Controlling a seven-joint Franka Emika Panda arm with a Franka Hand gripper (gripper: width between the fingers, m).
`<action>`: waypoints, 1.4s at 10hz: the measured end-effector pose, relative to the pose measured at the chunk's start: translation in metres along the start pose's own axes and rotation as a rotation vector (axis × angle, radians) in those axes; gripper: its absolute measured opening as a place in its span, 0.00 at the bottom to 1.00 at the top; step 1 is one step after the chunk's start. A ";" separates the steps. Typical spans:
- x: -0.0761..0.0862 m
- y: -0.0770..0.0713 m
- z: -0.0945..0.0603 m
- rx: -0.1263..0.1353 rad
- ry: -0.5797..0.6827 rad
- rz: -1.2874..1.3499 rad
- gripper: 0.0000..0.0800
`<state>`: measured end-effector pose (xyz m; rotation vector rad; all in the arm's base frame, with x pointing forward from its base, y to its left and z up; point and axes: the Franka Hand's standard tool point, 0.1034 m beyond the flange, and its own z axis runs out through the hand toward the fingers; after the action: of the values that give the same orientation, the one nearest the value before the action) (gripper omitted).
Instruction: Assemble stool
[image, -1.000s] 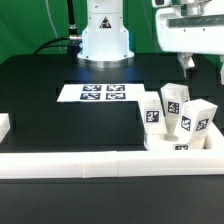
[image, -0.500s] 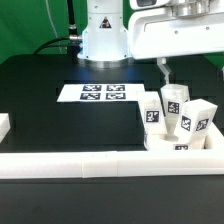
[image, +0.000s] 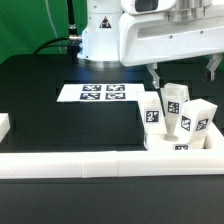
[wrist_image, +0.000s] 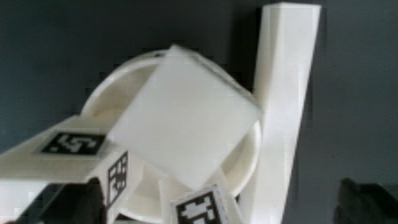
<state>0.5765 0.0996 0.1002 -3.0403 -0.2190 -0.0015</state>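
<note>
The arm's white wrist housing fills the upper part of the exterior view, over the table's far edge toward the exterior view's right. The gripper (image: 182, 75) hangs below it, pointing straight down, its two dark fingers (image: 154, 76) spread wide apart with nothing held between them.

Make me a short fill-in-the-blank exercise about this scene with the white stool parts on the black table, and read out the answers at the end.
1. The white blocky stool legs standing on the round white seat number ____.
2. The flat white marker board lies on a table coloured ____.
3. Each leg carries a black-and-white square ____.
4. In the exterior view, the gripper hangs ____ the legs.

Missing words: three; black; tag; above
</note>
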 end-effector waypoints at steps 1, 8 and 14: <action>0.000 0.001 0.000 -0.003 -0.001 -0.037 0.81; -0.003 0.002 0.007 -0.092 -0.089 -0.610 0.81; -0.007 -0.011 0.021 -0.112 -0.067 -0.589 0.81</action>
<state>0.5681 0.1117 0.0806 -2.9559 -1.1380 0.0469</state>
